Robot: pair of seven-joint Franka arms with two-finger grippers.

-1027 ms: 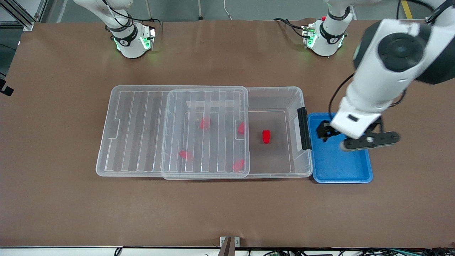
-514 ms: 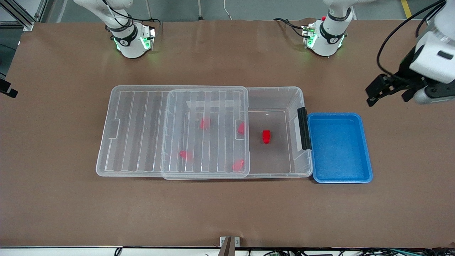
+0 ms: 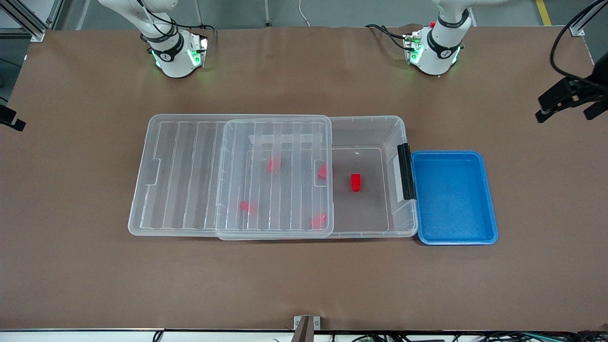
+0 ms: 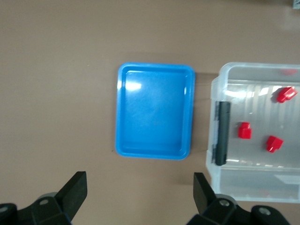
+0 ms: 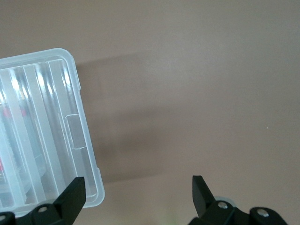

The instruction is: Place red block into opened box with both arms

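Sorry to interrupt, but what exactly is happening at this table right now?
Nothing is being held. The box sits with its lid slid partly aside, and a red block lies in the uncovered part, more under the lid. The blue tray beside it is empty. The left gripper hangs open over the table's left-arm end; the right gripper is open near the lid's corner.

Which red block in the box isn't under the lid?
The red block nearest the black latch, lying in the box's uncovered part. The other four show blurred through the lid.
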